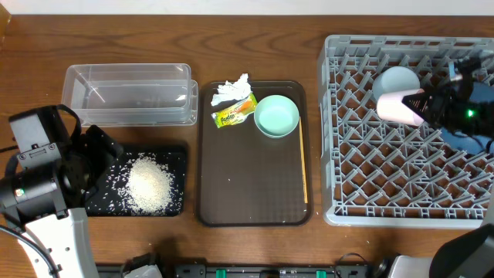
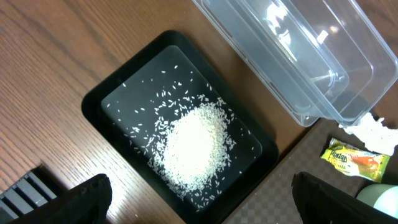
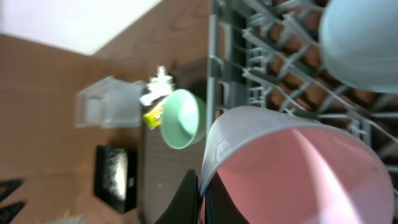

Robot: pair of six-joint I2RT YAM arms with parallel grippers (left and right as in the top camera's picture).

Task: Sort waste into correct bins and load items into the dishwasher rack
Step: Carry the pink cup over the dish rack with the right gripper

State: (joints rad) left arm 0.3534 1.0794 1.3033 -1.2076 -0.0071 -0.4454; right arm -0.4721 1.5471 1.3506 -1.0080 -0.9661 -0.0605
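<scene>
Wooden table (image 1: 255, 46), overhead view. The grey rack (image 1: 347, 131) is at the right and the brown serving tray (image 1: 231, 185) in the centre. The clear tub (image 1: 127, 93) and black tray (image 1: 176, 158) are at the left. The right gripper (image 1: 426, 104) holds the pink cup (image 1: 397, 108) on its side over the rack, just beside the light-blue bowl (image 1: 397, 79). The tissue (image 1: 230, 91), wrapper (image 1: 234, 114), pale-green bowl (image 1: 276, 116) and wooden stick (image 1: 303, 166) remain on the serving tray.

Left wrist: the left gripper (image 2: 199, 202) has its fingers spread wide and holds nothing. It hangs over the rice (image 2: 193, 146), which is heaped in the black tray.

Right wrist: the fingers (image 3: 186, 199) are closed on the cup's thin wall at the rim, one inside and one outside.

Judgement:
- The cup looks light, rigid and smooth.
- A one-sided rim pinch could let it swing or slip, so lower it slowly between the pegs.
- The bowl should also take a rim pinch.
- The stick lies flat against the tray's edge, so it will be awkward to pick up.
- The tissue is soft and the wrapper is light and crinkly.
</scene>
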